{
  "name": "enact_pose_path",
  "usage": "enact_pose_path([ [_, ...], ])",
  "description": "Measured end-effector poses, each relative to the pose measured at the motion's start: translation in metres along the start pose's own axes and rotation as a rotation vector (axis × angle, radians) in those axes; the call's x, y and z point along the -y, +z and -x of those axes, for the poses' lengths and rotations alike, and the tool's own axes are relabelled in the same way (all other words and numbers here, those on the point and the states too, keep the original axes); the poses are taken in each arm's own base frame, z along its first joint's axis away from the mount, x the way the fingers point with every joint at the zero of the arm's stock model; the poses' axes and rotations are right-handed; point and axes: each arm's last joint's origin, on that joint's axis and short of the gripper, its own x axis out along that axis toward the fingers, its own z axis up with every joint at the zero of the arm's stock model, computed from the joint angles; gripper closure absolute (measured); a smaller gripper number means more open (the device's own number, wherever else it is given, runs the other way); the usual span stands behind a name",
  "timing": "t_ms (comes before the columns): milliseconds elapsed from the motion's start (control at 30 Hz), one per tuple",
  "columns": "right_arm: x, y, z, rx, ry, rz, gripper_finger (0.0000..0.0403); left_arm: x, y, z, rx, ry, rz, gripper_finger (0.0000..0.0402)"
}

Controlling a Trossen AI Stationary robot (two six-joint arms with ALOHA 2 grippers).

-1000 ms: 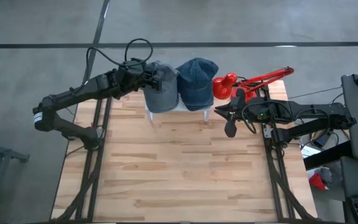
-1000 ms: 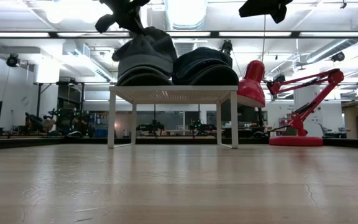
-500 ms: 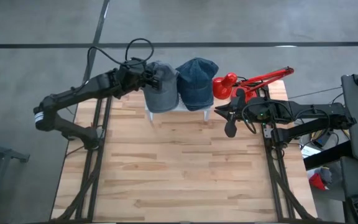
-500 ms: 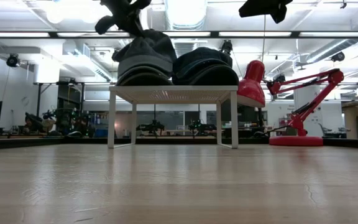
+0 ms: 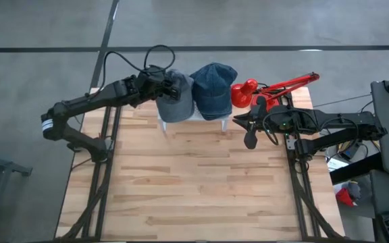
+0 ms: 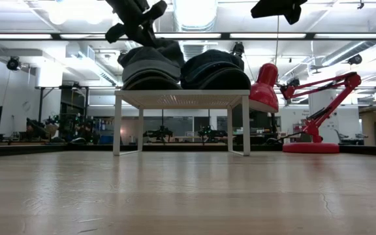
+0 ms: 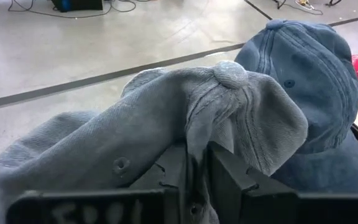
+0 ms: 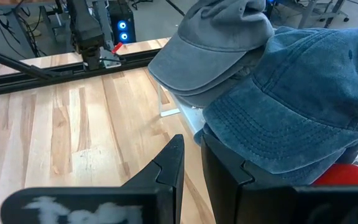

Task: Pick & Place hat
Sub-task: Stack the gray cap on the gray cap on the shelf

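The grey hat [image 7: 166, 118] is pinched at its crown by the left tool [image 7: 194, 165] on the stand [image 6: 181, 98]. With only a fold of cloth gripped, it could slip free or drag the blue hat [image 5: 213, 89] along. The right tool [image 8: 188, 165], nearly closed on nothing, waits by the surface's right edge.

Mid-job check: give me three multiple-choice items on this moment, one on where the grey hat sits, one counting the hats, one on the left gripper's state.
1. Where is the grey hat?
A. on the white stand
B. on the bare tabletop
C. on the lamp

2. How many hats show?
A. one
B. two
C. three

3. What is the left gripper doing?
A. hanging open above the table
B. shut on the grey hat
C. holding the red lamp

Answers:
1 A: it rests on the white stand beside the blue hat.
2 B: one grey, one blue.
3 B: the left wrist view shows grey fabric pinched between its fingers.
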Motion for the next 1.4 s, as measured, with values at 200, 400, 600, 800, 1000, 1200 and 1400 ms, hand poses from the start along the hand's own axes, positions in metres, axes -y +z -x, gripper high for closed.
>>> enact_pose_path([
  [200,0.0,0.0,0.0,0.0,0.0,0.0,0.0351,-0.003,0.003,0.007,0.028,0.012,0.009,0.0305],
  [400,0.0,0.0,0.0,0.0,0.0,0.0,0.0351,-0.004,0.007,0.011,0.054,0.007,0.02,0.0269],
  [600,0.0,0.0,0.0,0.0,0.0,-0.003,0.0351,-0.003,0.009,0.011,0.071,-0.002,0.007,0.0251],
  [800,0.0,0.0,0.0,0.0,0.0,-0.003,0.0351,-0.003,0.011,0.013,0.078,-0.003,-0.016,0.025],
  [1000,0.0,0.0,0.0,0.0,0.0,-0.004,0.0351,-0.002,0.018,0.018,0.099,-0.012,-0.047,0.025],
  [1200,0.0,0.0,0.0,0.0,0.0,-0.003,0.0351,-0.002,0.024,0.021,0.117,-0.018,-0.079,0.025],
  [1400,0.0,0.0,0.0,0.0,0.0,-0.003,0.0351,-0.002,0.024,0.022,0.121,-0.016,-0.088,0.025],
])
